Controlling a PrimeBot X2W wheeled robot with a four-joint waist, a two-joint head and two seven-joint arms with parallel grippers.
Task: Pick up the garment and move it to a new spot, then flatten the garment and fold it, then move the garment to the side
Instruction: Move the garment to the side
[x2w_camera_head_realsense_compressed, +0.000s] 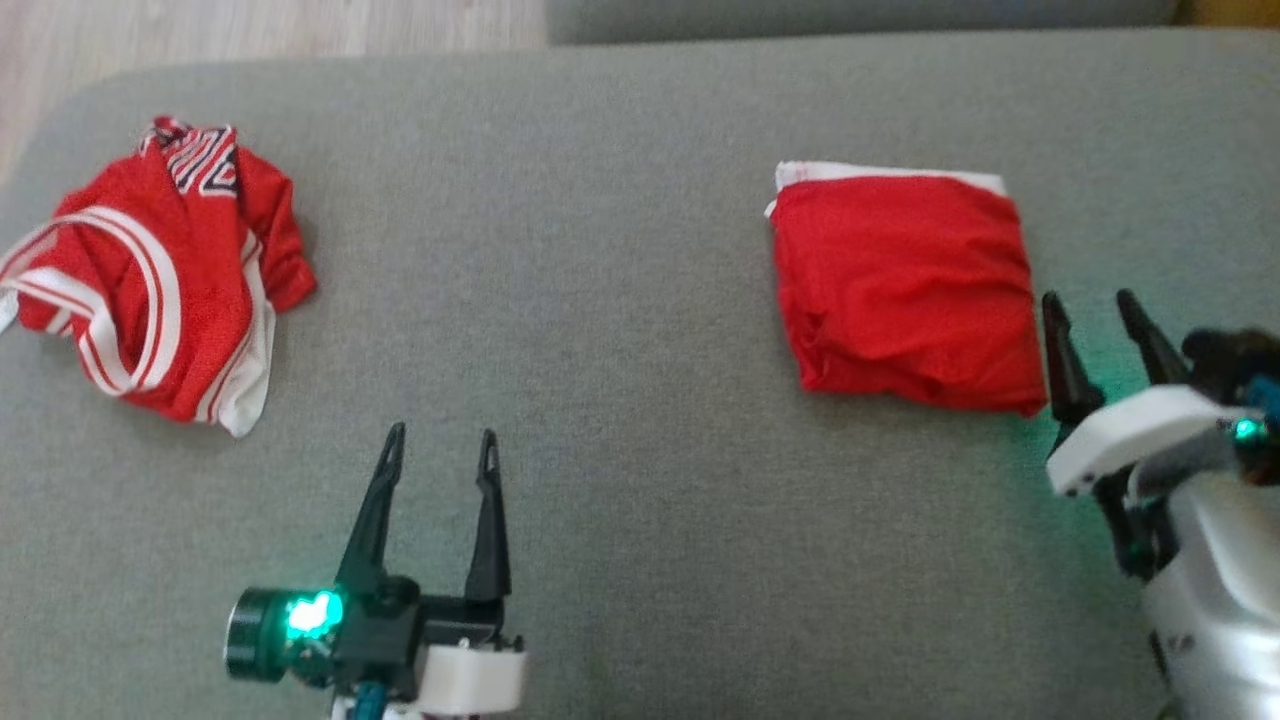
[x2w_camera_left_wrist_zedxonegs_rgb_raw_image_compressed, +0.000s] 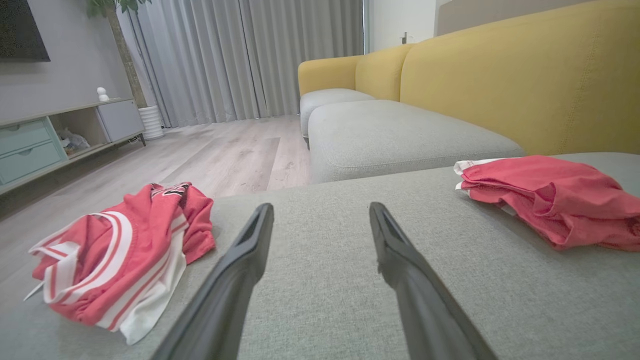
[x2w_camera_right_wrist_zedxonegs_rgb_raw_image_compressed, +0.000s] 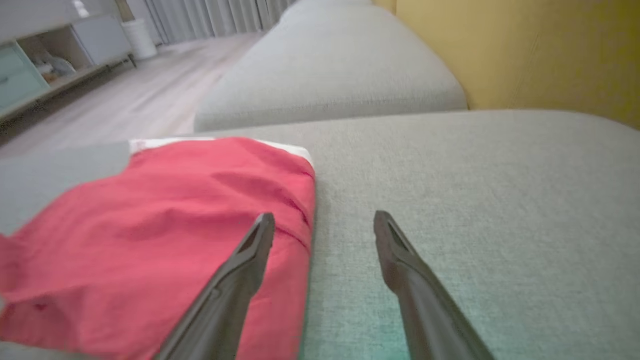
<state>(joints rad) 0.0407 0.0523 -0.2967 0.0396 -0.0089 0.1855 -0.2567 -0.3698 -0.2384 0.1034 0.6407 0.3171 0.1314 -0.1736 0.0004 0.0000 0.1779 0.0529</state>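
Nearest you, the L gripper (x2w_camera_head_realsense_compressed: 442, 432) hangs low over the bare cushion (x2w_camera_head_realsense_compressed: 640, 300), fingers spread wide, holding nothing. It sits approx midway between the two red pieces, prob so it can reach either. At near right the R gripper (x2w_camera_head_realsense_compressed: 1088, 296) is also agape & empty, tips just beside the right edge of the folded garment (x2w_camera_head_realsense_compressed: 905, 290); can't tell if they touch it. That piece lies flat & squared at the right, so it looks finished & parked. Farther left, the jersey (x2w_camera_head_realsense_compressed: 150, 300) lies crumpled by the cushion's left edge, well apart from both grippers. Prob your next pick.
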